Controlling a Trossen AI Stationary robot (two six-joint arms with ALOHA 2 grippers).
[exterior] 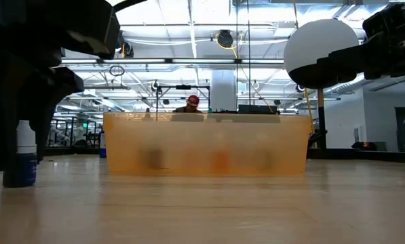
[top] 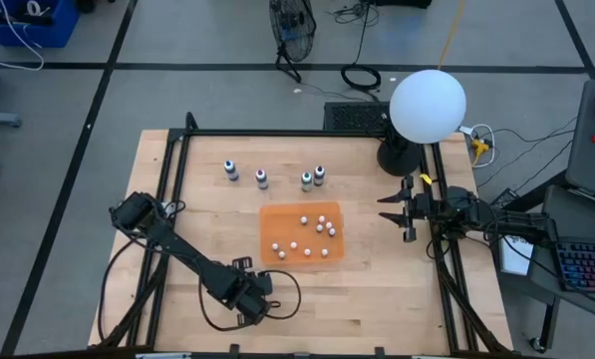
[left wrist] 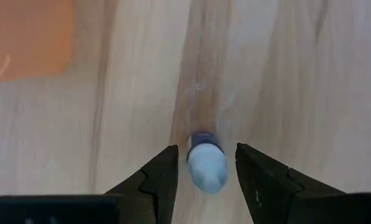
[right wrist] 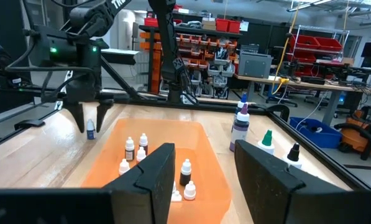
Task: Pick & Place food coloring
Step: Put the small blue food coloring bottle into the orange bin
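A tiny blue food coloring bottle (left wrist: 205,163) with a pale cap stands upright on the wood near the table's front left; it also shows in the low view (exterior: 20,157). My left gripper (left wrist: 207,155) points down over it. Its fingers are open on either side of the bottle, with a slim gap showing at each side. Four more food coloring bottles stand in a row at the far side, from the leftmost (top: 230,171) to the rightmost (top: 319,175). My right gripper (top: 395,209) waits open at the right edge, pointing level over the table, nothing between its fingers.
An orange tray (top: 277,224) lies mid-table with several small white-capped things in it, just beyond my left gripper. A white globe lamp (top: 428,105) stands at the far right corner. Black frame rails (top: 277,134) run along the table's edges. Bare wood lies around the blue bottle.
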